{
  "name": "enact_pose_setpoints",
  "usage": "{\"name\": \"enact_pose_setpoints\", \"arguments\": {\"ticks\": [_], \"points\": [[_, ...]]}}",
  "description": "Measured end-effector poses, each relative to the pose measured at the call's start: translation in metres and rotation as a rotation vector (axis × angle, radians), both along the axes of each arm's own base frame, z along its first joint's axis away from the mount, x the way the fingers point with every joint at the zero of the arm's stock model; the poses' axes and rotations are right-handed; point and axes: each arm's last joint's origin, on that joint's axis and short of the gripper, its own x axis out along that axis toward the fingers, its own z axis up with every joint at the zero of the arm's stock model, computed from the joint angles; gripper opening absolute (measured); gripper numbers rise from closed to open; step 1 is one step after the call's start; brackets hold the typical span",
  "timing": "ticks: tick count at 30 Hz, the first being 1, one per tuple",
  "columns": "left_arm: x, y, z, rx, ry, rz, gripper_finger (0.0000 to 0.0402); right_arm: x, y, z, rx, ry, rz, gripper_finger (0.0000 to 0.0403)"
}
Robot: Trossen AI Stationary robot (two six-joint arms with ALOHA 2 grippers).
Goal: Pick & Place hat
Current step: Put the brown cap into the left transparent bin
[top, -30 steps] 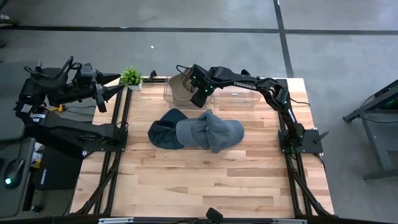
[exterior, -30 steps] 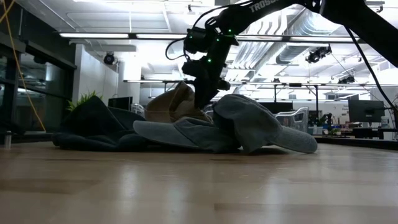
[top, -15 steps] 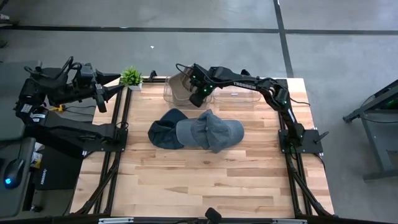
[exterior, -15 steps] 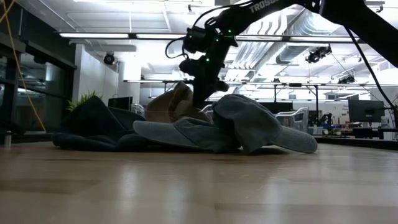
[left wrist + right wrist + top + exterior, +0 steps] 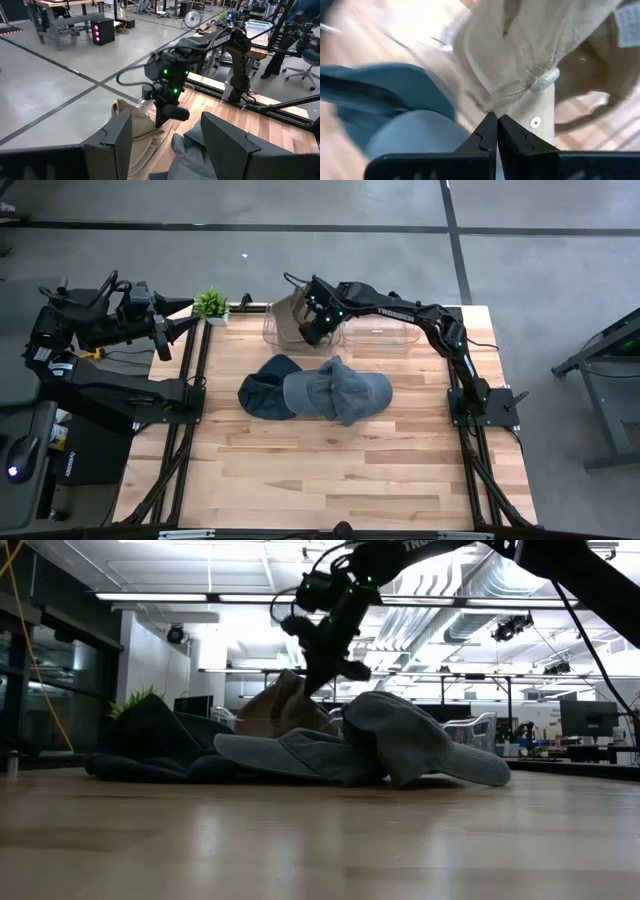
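Now pressing the right claw (image 5: 496,117) fully closed, tip against tip, with no gap between the two dark fingers. Touching the tan hat (image 5: 530,60) right at those tips, beside a pale stitched seam and a small round eyelet; not telling whether a fold of the fabric is being pinched between them. Hanging the right claw (image 5: 312,332) above one end of the clear bin (image 5: 380,337), pointing down and slightly to the side. Leaning the tan hat (image 5: 288,315) up inside that same end of the bin, directly against the claw. Lying just below and in front of the claw, outside the bin, a blue-grey cap (image 5: 345,390), draping partly over a dark navy hat (image 5: 262,392) beside it, both resting on the wooden counter (image 5: 330,470). Blocking much of the tan hat (image 5: 270,705) in the low view, those two hats sitting in front with the claw (image 5: 318,680) hovering above them. Standing farther out from the claw, at the counter's corner, a small green plant (image 5: 211,302). Waiting well away past that plant, off the counter's edge, the left claw (image 5: 190,317), holding its fingers partly open and gripping nothing.
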Motion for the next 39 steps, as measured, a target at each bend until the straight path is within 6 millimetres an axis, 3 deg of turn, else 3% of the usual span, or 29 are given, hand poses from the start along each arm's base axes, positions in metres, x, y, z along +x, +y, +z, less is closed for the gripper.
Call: {"name": "enact_pose_setpoints", "arguments": {"ticks": [7,19,35,39], "points": [[0.0,0.0,0.0,-0.002,0.0,-0.008,0.0193,0.001,-0.001,0.019,0.132,-0.088,-0.071,0.0],[0.0,-0.001,0.0,-0.005,0.0,-0.022,0.0193,-0.01,-0.009,-0.026,0.156,0.039,-0.175,0.0],[0.0,-0.001,0.0,-0.009,-0.003,-0.021,0.0193,-0.015,-0.013,-0.028,0.117,0.076,-0.14,0.0001],[0.0,-0.001,0.0,-0.013,-0.004,-0.02,0.0193,-0.014,-0.014,-0.028,0.095,0.072,-0.113,0.0021]]}}
